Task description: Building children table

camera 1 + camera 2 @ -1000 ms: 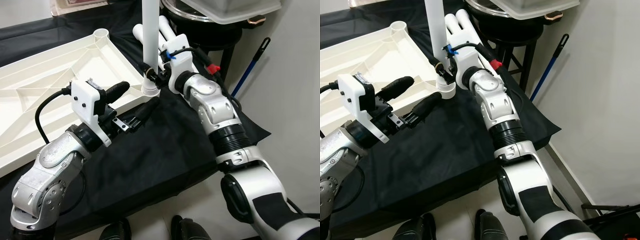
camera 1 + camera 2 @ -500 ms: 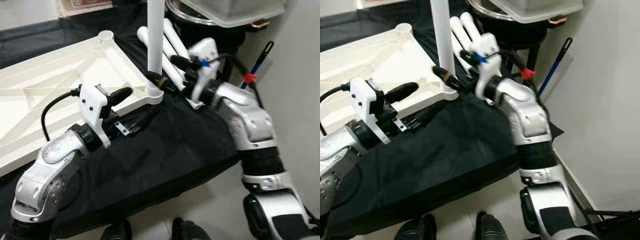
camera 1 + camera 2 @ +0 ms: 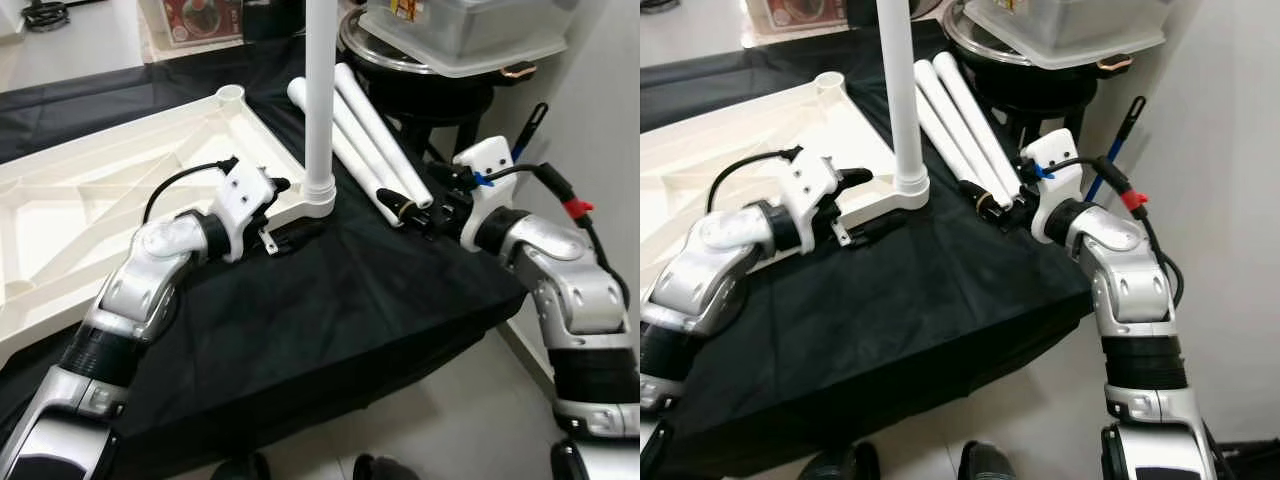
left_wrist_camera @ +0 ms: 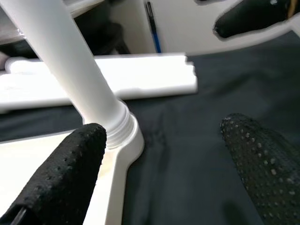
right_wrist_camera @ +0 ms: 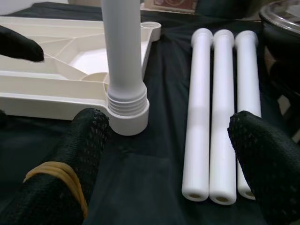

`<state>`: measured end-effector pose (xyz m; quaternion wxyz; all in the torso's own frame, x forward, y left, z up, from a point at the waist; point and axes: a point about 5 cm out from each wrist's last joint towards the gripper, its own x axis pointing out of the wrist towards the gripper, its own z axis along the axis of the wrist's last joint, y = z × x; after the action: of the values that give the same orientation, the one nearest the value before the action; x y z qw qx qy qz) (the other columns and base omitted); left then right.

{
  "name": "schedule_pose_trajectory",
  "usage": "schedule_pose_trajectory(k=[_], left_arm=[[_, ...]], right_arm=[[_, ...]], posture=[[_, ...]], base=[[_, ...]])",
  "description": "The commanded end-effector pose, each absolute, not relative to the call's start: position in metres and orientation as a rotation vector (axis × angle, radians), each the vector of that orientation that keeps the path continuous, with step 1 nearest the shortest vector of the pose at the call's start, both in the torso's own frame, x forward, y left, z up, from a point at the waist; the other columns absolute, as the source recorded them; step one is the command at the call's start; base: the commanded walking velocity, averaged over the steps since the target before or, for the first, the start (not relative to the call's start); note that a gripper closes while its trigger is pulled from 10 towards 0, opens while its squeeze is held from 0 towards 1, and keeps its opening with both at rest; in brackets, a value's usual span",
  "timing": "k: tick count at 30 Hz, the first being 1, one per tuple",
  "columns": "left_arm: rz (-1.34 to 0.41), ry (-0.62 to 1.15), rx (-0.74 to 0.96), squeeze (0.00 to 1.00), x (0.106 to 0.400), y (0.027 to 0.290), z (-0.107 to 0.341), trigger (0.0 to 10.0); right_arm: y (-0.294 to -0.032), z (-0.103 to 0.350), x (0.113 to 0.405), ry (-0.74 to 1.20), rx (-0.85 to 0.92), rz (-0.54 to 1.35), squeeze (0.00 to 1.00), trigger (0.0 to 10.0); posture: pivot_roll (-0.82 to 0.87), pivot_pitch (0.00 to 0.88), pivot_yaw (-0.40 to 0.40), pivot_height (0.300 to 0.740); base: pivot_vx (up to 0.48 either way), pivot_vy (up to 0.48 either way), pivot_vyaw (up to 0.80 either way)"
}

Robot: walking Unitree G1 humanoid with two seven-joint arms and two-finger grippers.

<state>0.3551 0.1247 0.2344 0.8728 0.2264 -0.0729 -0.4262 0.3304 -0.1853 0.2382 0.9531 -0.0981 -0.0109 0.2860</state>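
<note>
The white tabletop (image 3: 100, 190) lies upside down on the black cloth. One white leg (image 3: 319, 90) stands upright in its near right corner socket (image 3: 322, 197). Three loose white legs (image 3: 365, 130) lie side by side just right of it. My left gripper (image 3: 290, 212) is open beside that corner, with one finger (image 4: 70, 168) over the tabletop's edge and the other (image 4: 262, 164) over the cloth. My right gripper (image 3: 415, 208) is open and holds nothing, low over the cloth near the front ends of the loose legs (image 5: 220, 117), apart from the upright leg (image 5: 123, 51).
The cloth-covered table (image 3: 330, 320) ends close in front and on the right, with floor beyond. A clear lidded tub (image 3: 460, 30) sits on a dark glass-lidded pan on a black stool at the back right. A blue-handled stick (image 3: 522, 125) leans by the wall.
My right gripper has drawn away from the base of the upright leg to the right, and the leg stays standing. The left gripper has closed in on the corner. The camera has shifted.
</note>
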Motion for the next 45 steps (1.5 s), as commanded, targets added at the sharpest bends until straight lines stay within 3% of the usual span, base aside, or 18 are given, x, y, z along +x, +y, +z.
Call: schedule_pose_trajectory(k=[1,5,7,15,20,27,37,41,44,45], left_arm=[[-0.926,-0.101,0.514,0.0,0.36,0.122,0.221,10.0],[-0.926,-0.089,0.516,0.0,0.364,0.122,0.22,10.0],[-0.867,-0.006,0.494,0.0,0.38,0.125,0.214,10.0],[-0.727,0.147,0.456,0.0,0.399,0.133,0.201,10.0],[-0.733,0.152,0.451,0.0,0.401,0.132,0.2,10.0],[-0.84,0.303,0.453,0.0,0.391,0.129,0.164,10.0],[-0.777,0.407,0.484,0.0,0.386,0.156,0.148,10.0],[-0.839,0.426,0.458,0.0,0.384,0.162,0.151,10.0],[-1.112,0.464,0.432,0.0,0.368,0.167,0.158,10.0],[-1.112,0.464,0.432,0.0,0.368,0.167,0.158,10.0]], right_arm=[[-0.179,0.235,0.327,-0.013,-0.202,0.605,0.0,10.0],[-0.178,0.235,0.326,-0.014,-0.2,0.607,0.0,10.0],[-0.174,0.236,0.323,-0.019,-0.189,0.613,0.0,10.0],[-0.173,0.238,0.319,-0.025,-0.183,0.598,0.0,10.0],[-0.172,0.239,0.319,-0.03,-0.184,0.591,0.0,10.0],[-0.175,0.249,0.321,-0.06,-0.183,0.546,0.0,10.0],[-0.178,0.255,0.321,-0.081,-0.183,0.526,0.0,10.0],[-0.178,0.255,0.321,-0.08,-0.185,0.525,0.0,10.0],[-0.179,0.256,0.322,-0.079,-0.189,0.526,0.0,10.0],[-0.179,0.256,0.322,-0.079,-0.189,0.526,0.0,10.0]], posture=[[-0.02,0.142,0.006,0.74],[-0.03,0.147,0.011,0.74],[-0.04,0.156,0.024,0.74],[-0.04,0.168,0.037,0.74],[-0.04,0.168,0.039,0.74],[-0.05,0.172,0.051,0.74],[-0.05,0.173,0.059,0.74],[-0.05,0.172,0.061,0.74],[-0.05,0.169,0.058,0.74],[-0.05,0.169,0.058,0.74]], base=[[0.0,0.0,0.0],[0.0,0.0,0.0],[0.0,0.0,0.0],[0.0,0.0,0.0],[0.0,0.0,0.0],[0.0,0.0,0.0],[0.0,0.0,0.0],[0.0,0.0,0.0],[0.0,0.0,0.0],[0.0,0.0,0.0]])
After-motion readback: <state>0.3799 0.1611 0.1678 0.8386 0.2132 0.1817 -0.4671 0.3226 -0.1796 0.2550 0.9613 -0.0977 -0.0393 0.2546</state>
